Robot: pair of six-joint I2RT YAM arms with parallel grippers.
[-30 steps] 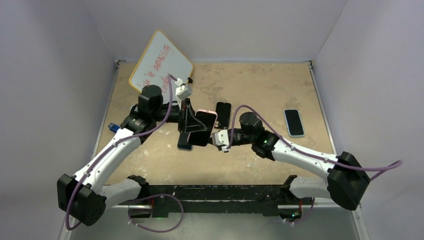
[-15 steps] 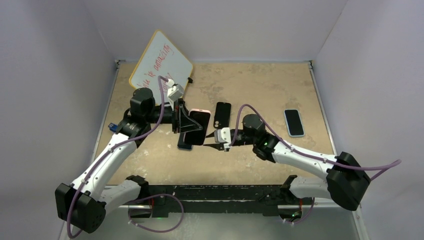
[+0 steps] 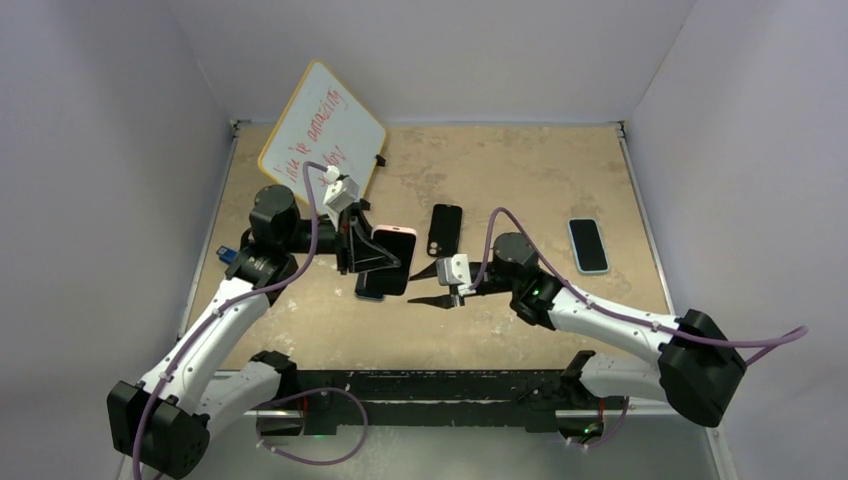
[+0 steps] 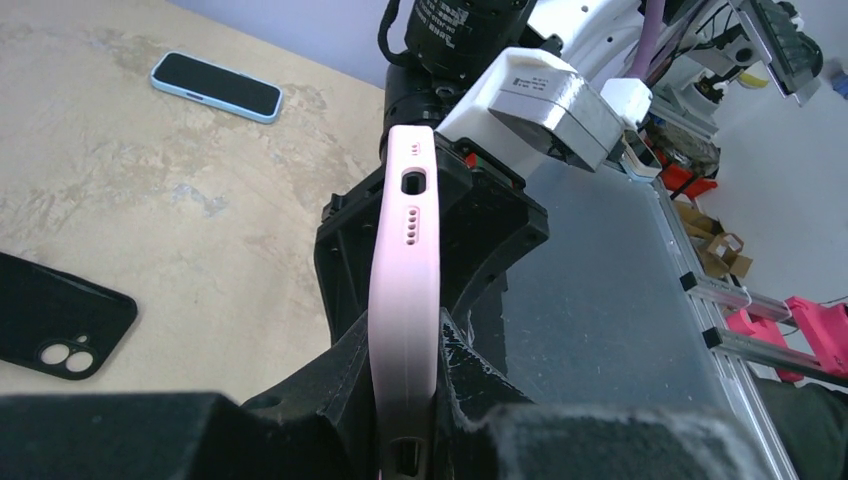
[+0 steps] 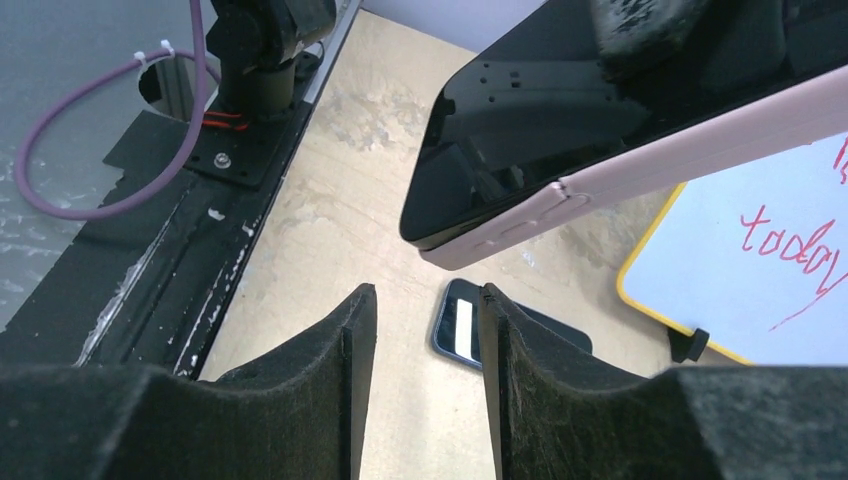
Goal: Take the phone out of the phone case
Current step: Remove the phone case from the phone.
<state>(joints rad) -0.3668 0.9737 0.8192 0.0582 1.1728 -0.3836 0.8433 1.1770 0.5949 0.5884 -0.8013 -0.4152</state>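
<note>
Beige mottled tabletop (image 3: pixel 540 170) lay beneath. Jaws of the left gripper (image 3: pixel 362 250) were clenched on a pink silicone phone case (image 4: pixel 405 280) with the black-screened phone (image 5: pixel 520 110) seated inside, raised off the surface. Beside it, the right gripper (image 3: pixel 424 287) stood spread, empty. Beyond lay a loose black case (image 3: pixel 445 230) and a blue-rimmed phone (image 3: pixel 588 245).
</note>
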